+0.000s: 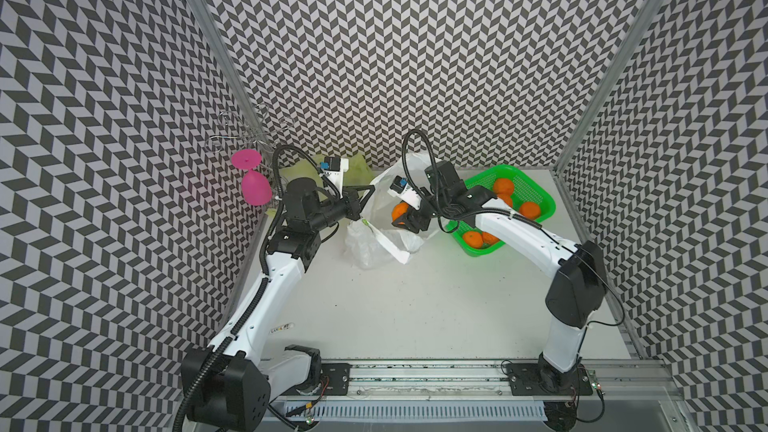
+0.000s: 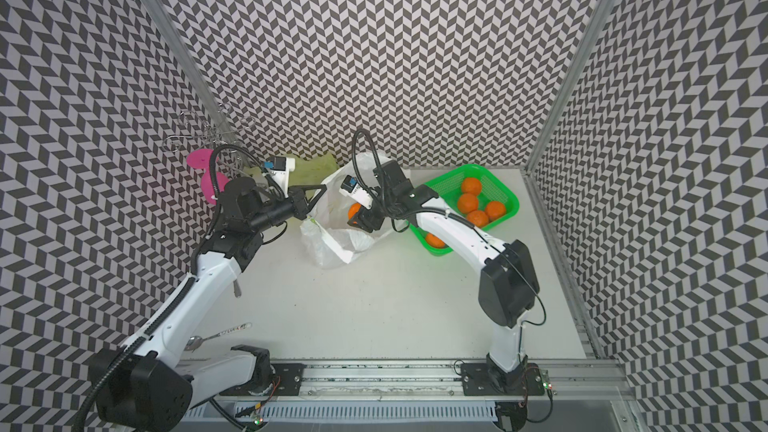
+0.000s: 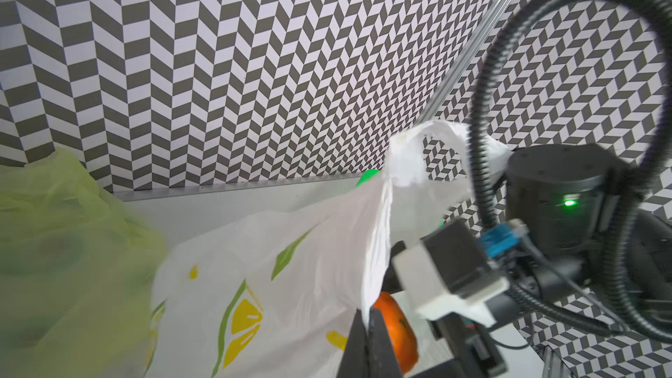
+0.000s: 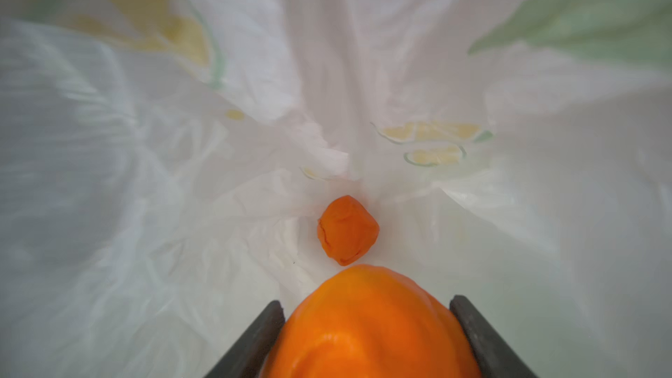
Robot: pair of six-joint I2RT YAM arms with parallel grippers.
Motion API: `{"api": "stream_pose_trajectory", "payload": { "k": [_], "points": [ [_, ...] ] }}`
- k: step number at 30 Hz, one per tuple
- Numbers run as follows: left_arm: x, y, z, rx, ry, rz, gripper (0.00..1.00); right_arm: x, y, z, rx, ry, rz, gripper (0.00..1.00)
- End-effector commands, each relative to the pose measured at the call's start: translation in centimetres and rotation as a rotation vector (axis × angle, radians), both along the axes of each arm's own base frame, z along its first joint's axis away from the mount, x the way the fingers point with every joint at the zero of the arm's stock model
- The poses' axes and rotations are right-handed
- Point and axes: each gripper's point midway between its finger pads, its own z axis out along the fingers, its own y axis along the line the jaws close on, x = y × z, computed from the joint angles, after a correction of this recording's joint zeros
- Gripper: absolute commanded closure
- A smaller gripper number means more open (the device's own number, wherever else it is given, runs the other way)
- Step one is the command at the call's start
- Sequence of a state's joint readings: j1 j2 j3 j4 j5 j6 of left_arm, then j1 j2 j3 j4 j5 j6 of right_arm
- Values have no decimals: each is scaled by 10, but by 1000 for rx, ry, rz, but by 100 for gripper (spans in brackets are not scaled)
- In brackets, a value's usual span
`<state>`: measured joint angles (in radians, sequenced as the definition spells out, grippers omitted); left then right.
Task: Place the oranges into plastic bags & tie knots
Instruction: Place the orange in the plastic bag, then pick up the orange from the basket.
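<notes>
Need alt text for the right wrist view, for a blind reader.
The right gripper holds an orange between its dark fingers, inside the white lemon-print bag. A second orange lies deeper in on the crumpled plastic.

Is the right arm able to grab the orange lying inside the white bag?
Probably not yet: the right end effector is full with another orange, though the left end effector holds the white bag open.

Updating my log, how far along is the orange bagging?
Done: one orange lies in the white bag. In hand: left fingers pinch that bag's edge; right fingers hold a second orange in its mouth. Left: five oranges show in the basket, the green bag lies aside, no knots tied.
</notes>
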<state>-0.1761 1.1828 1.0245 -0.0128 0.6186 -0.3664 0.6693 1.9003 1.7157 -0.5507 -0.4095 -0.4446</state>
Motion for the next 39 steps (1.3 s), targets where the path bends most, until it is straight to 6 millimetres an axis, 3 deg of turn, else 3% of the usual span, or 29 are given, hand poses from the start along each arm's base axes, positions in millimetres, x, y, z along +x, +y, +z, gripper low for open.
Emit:
{"api": "stream_pose_trajectory", "payload": {
  "k": [1, 6, 9, 12, 22, 24, 27, 30, 34, 39],
  "points": [
    [10, 7, -10, 35, -1, 47, 100, 25, 4, -4, -30, -70, -40, 35],
    [19, 12, -18, 73, -16, 84, 100, 18, -11, -32, -135, -41, -26, 22],
    [22, 13, -22, 85, -17, 92, 100, 10, -17, -22, -143, -41, -12, 10],
    [24, 14, -27, 96, -16, 96, 100, 0, -22, -3, -120, -43, -3, 6],
    [31, 15, -36, 109, -5, 110, 100, -53, -42, 53, 40, -15, 104, 10],
    [31, 15, -35, 107, -2, 113, 100, -63, -50, 55, 36, -35, 128, 11],
    [32, 15, -33, 103, -2, 114, 100, -59, -63, 54, 41, -77, 71, 13],
    [33, 14, -32, 95, 0, 113, 100, -63, -57, 44, 47, -79, 98, 14],
    [38, 15, -32, 98, 9, 126, 100, -97, -34, 46, 72, 46, 332, 16],
    [43, 29, -27, 135, -5, 211, 100, -119, -58, 60, 49, 9, 374, 16]
  ]
}}
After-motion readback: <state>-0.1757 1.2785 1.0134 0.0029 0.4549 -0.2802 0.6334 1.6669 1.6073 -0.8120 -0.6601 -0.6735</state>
